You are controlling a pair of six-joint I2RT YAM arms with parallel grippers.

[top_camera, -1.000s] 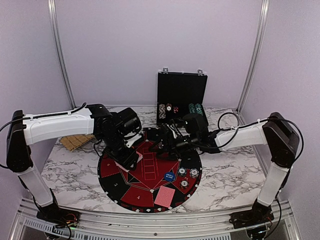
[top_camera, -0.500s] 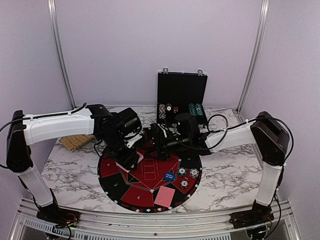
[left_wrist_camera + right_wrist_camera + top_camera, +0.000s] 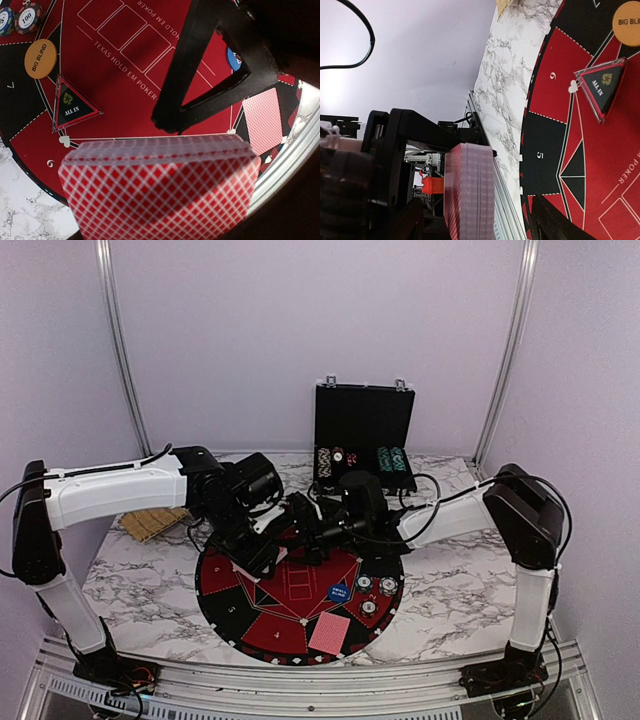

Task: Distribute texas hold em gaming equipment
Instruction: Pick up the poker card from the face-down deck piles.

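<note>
Now right claw (image 3: 300,528), opening unclear, has neared deck (image 3: 160,195) clamped in left claw (image 3: 260,558).

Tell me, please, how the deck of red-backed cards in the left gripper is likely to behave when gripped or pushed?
The deck shows many separate card edges, so it would probably shear or fan if pushed sideways. The cards look thin and smooth, likely slippery against each other. Held as a straight block, it seems fairly stiff.
</note>
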